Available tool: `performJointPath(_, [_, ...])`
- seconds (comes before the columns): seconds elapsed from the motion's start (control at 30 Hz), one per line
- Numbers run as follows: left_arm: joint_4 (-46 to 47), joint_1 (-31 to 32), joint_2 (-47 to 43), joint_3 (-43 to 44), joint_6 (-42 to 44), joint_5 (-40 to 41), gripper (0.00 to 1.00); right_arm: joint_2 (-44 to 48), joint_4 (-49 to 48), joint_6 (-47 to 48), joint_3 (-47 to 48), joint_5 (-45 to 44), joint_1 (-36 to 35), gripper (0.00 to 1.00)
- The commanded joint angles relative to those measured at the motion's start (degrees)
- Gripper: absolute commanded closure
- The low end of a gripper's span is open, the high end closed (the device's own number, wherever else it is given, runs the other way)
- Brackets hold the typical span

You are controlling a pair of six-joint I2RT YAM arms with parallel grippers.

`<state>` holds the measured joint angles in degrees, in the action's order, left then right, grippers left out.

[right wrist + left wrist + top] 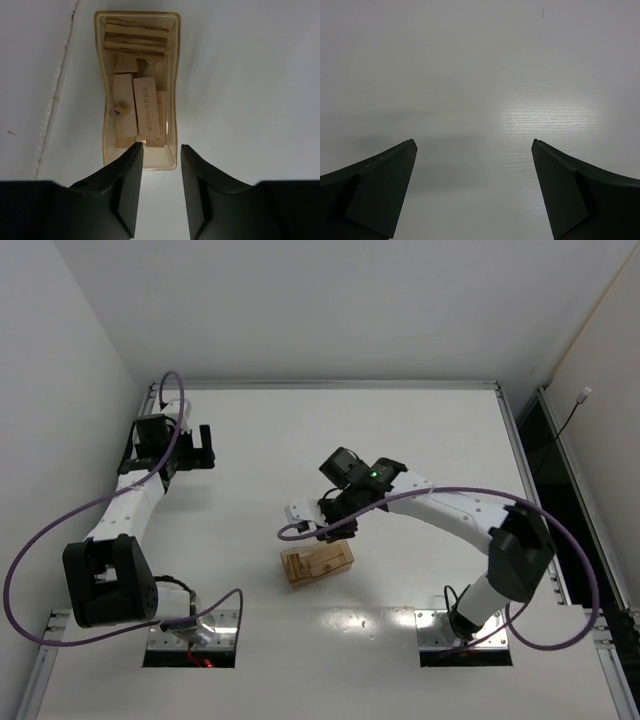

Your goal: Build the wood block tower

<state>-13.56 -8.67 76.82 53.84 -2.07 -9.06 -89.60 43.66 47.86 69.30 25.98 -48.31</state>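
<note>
Several wood blocks point(145, 107) lie loose in a translucent tan tray point(175, 75): flat bars, a striped piece point(136, 39) at the far end and a tiny cube point(119, 110) marked 4. From above, the tray point(344, 562) sits mid-table with blocks point(318, 562) in it. My right gripper point(161, 146) hovers over the tray's near end, open a little, with nothing between its fingers; from above it point(336, 531) is just behind the tray. My left gripper point(474, 144) is open wide over bare table, far back left point(197, 448). The tower is out of view.
White walls close in the table at the back and left. A metal rail point(515, 430) and a dark gap point(540, 455) run along the right side. A seam point(56, 97) in the table runs left of the tray.
</note>
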Motion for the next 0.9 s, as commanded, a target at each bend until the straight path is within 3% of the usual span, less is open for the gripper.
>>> performJointPath(0.0, [1.1, 0.2, 0.2, 3.5, 0.5, -0.9, 0.00, -5.5, 2.5, 2.8, 4.4, 5.1, -0.9, 0.70])
performJointPath(0.1, [1.1, 0.2, 0.7, 4.0, 0.5, -0.9, 0.00, -8.6, 3.9, 3.3, 5.0, 5.1, -1.6, 0.75])
performJointPath(0.4, [1.1, 0.2, 1.2, 3.5, 0.5, -0.9, 0.00, -12.1, 2.1, 3.3, 4.8, 4.1, -1.6, 0.76])
performJointPath(0.87, [1.1, 0.2, 3.4, 4.6, 0.5, -1.4, 0.00, -13.9, -0.2, 3.8, 4.7, 3.0, 0.8, 0.73])
